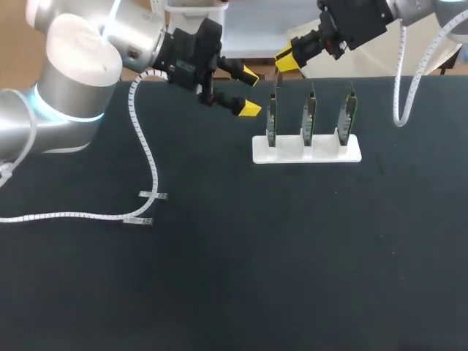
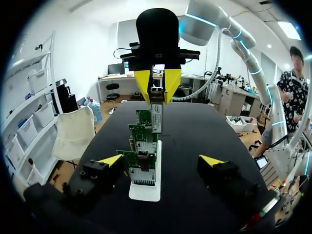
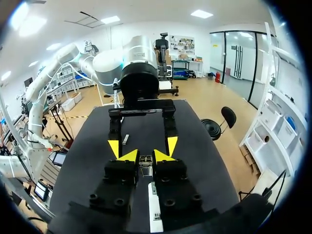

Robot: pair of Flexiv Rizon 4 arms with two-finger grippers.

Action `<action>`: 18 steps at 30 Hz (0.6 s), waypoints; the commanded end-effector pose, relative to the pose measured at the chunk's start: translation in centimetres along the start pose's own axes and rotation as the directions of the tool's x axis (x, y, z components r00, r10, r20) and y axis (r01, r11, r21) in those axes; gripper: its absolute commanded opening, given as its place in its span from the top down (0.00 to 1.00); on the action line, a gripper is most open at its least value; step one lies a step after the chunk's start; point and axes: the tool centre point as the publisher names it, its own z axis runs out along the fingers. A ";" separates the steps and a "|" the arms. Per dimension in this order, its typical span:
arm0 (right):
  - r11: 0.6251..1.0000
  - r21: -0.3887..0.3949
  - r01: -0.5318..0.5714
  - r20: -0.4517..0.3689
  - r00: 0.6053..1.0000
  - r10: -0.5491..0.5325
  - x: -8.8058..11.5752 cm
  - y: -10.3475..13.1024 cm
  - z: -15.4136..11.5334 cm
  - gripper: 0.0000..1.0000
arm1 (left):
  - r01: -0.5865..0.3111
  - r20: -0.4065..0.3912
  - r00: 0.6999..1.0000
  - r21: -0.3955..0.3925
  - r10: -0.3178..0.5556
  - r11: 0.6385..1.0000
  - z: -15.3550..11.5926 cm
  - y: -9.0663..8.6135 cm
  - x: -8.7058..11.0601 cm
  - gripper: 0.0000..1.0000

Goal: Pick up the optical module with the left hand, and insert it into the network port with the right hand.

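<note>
**Bench surroundings, non-task items**

- Table (image 1: 292, 256): black, matte top, fills the head view.
- White base (image 1: 307, 152): long flat block, lying on the table at its far middle, long side across the view. Also seen from both wrist views, end-on.
- Two tape strips, pale grey: one (image 1: 153, 195) near the table's left part, the second (image 1: 138, 220) just beside and nearer the camera.
- White spiral-wrapped cable (image 1: 73, 216): lies on the table from the left edge, passes under both strips.

Black table (image 1: 256, 256), white rack (image 1: 307, 151), green boards (image 1: 309, 117), yellow-tipped black left hand (image 1: 250, 91), right hand (image 1: 287, 60).
</note>
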 end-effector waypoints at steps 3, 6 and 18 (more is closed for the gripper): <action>1.000 0.003 -0.002 0.002 1.000 0.002 0.2 0.2 -0.1 1.00 | 0.002 -0.016 1.000 -0.001 -0.003 1.000 0.0 0.4 0.1 0.00; 1.000 0.003 -0.002 0.003 1.000 0.002 0.2 0.2 -0.1 1.00 | 0.014 -0.027 1.000 -0.006 -0.014 1.000 0.2 0.6 0.4 0.00; 1.000 -0.004 -0.004 0.007 1.000 0.004 0.3 0.3 -0.1 1.00 | 0.029 -0.018 0.999 -0.027 -0.029 0.999 0.4 1.6 0.5 0.00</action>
